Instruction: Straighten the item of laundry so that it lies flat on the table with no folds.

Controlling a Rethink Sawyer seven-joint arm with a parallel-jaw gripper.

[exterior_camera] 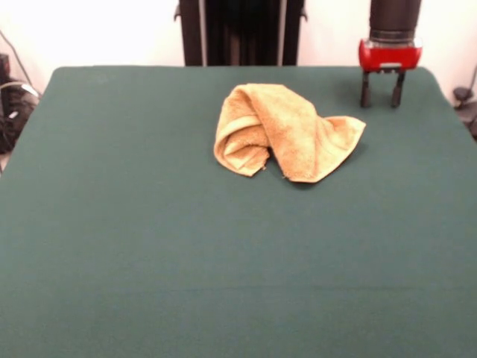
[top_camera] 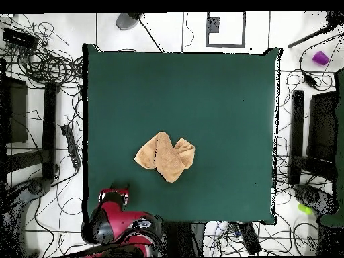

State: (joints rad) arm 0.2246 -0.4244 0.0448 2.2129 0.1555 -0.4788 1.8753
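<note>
Bunched towel (exterior_camera: 287, 133) seemingly lies lengthwise across table (exterior_camera: 149, 246)

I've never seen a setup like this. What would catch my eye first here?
First, the golden yellow-orange terry-cloth towel, bunched in a crumpled, folded heap a little toward the robot's side of the large dark green felt-topped table. Next, the red and black gripper, hanging over the table's far right corner in the front view, apart from the towel, its two dark fingers spread open and holding nothing.

Bright even light, back wall (exterior_camera: 104, 30) blown out white, soft short shadow under the towel (exterior_camera: 287, 133) on the surface (exterior_camera: 149, 246), slight overall softness.
</note>
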